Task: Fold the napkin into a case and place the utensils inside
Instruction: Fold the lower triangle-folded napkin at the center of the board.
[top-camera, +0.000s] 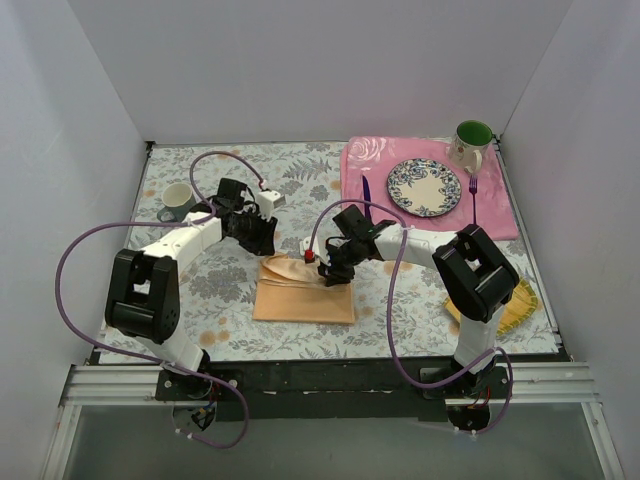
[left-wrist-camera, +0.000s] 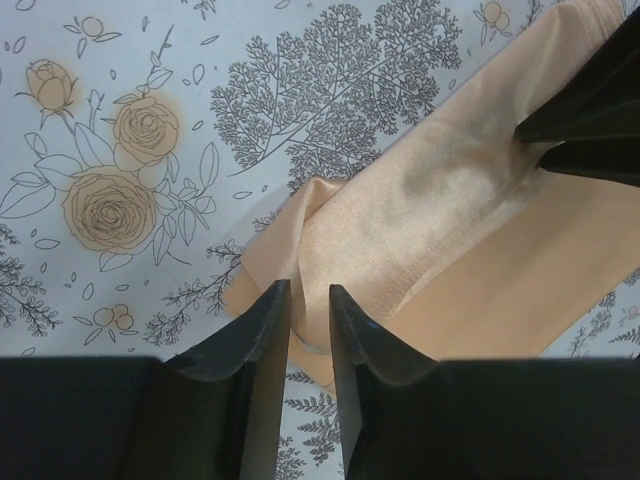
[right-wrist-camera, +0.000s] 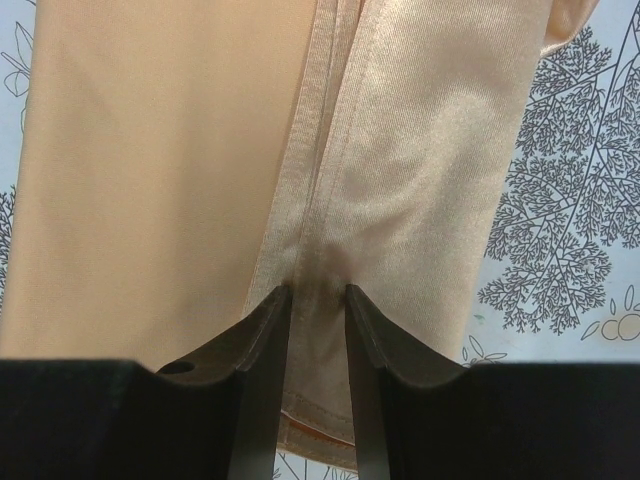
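Lying partly folded at the centre of the top view, the napkin (top-camera: 300, 300) rests on the counter (top-camera: 200, 290). The right hand (right-wrist-camera: 318, 290) pinches its raised hem. The left hand (left-wrist-camera: 308, 288) stands narrowly parted over the fold's corner, lower middle of its wrist view.

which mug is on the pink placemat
The white mug with the green inside, far right; the grey mug stands on the floral tablecloth, far left.

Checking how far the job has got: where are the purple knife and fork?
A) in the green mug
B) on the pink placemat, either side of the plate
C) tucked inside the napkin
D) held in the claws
B: the knife lies left of the plate and the fork right of it, both on the pink placemat.
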